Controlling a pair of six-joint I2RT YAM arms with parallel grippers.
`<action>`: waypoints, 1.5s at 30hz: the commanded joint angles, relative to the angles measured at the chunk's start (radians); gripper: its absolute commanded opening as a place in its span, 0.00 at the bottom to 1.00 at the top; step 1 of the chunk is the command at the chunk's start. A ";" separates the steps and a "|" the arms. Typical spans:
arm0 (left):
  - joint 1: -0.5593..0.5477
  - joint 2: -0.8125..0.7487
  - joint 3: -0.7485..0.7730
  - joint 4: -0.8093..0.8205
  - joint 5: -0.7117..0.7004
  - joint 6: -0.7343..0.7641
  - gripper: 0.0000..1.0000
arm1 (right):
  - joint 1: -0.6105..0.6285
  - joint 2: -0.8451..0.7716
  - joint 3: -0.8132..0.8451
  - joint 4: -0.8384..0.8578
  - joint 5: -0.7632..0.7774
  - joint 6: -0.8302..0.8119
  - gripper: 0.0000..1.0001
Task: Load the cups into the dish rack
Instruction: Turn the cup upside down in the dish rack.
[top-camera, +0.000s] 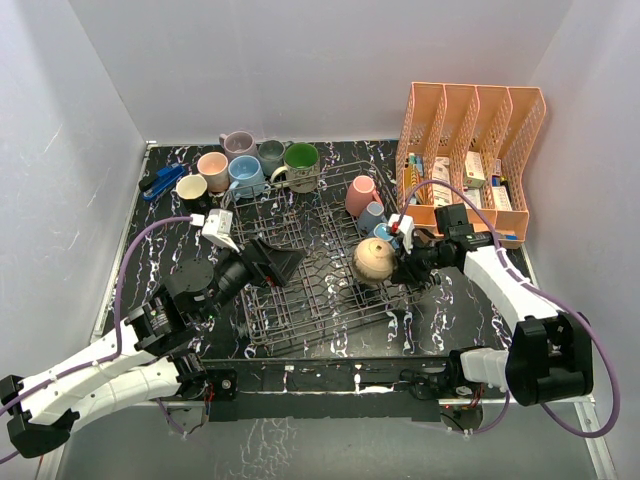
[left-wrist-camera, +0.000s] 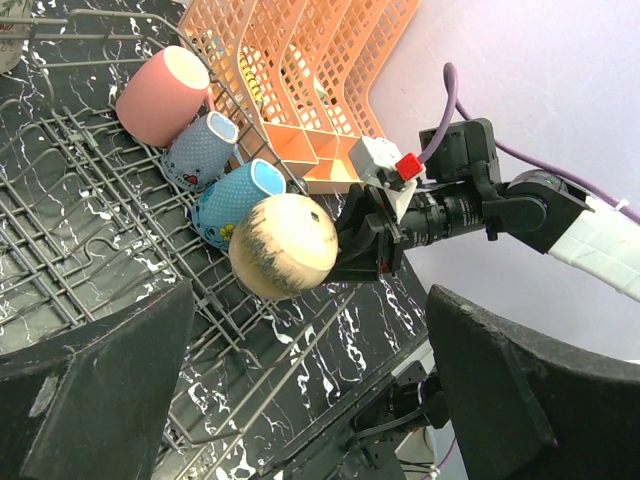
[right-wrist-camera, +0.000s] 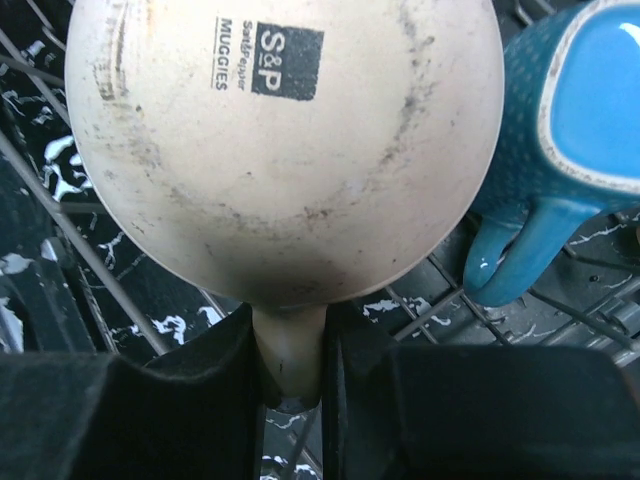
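My right gripper (top-camera: 398, 262) is shut on the handle of a tan cup (top-camera: 374, 260), holding it base-up over the right side of the dish rack (top-camera: 300, 300). In the right wrist view the handle (right-wrist-camera: 288, 350) is pinched between both fingers, and a teal cup (right-wrist-camera: 560, 130) lies just right of the tan cup (right-wrist-camera: 285, 140). A pink cup (top-camera: 360, 195), a light blue cup (top-camera: 372, 217) and the teal cup (left-wrist-camera: 235, 200) lie in the rack's right end. My left gripper (top-camera: 275, 262) hangs open over the rack's left part, with nothing between its fingers (left-wrist-camera: 100, 390). Several cups (top-camera: 245, 175) stand on the table behind the rack.
An orange mesh organizer (top-camera: 470, 150) with small boxes stands at the back right, close to the rack's corner. A blue object (top-camera: 160, 183) lies at the far left. White walls enclose the table on three sides.
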 joint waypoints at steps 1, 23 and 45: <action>-0.002 -0.017 -0.005 -0.007 -0.015 0.001 0.97 | 0.005 0.005 0.023 0.021 0.012 -0.110 0.08; -0.002 -0.019 -0.005 -0.017 -0.027 0.003 0.97 | 0.004 0.035 -0.019 -0.012 0.276 -0.316 0.08; -0.002 -0.004 0.001 -0.017 -0.025 0.008 0.97 | 0.006 0.023 0.040 -0.113 0.308 -0.337 0.19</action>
